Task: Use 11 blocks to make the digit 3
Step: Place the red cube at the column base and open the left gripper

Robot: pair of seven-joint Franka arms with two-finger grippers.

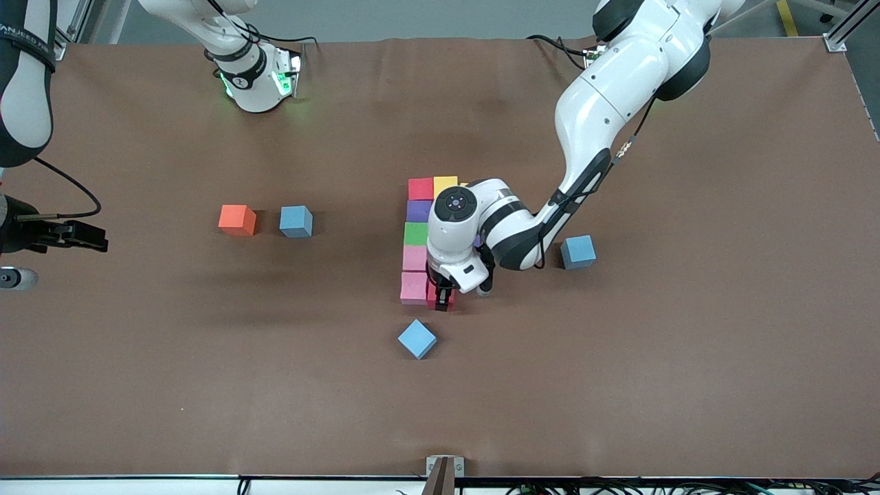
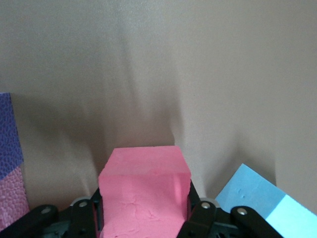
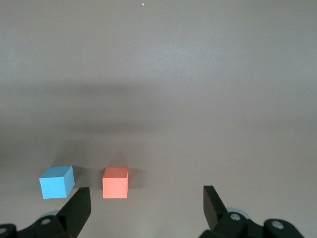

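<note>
Now you are lowering the left hand [image 1: 443, 297], clamped on a small matte pink cube [image 2: 143, 198], beside the coloured column's [image 1: 416, 240] nearest pink block [image 1: 414, 287]; next, seat it touching, while your right hand [image 3: 143, 206] is waiting apart.

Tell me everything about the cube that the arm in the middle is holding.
The held cube is a small matte block with a foam-like, slightly creased surface; it looks pink up close, deeper red from the front. The left gripper is shut on it, fingers on two opposite sides. It sits upright, low beside the pink block that ends the coloured column nearest the front camera.
</note>
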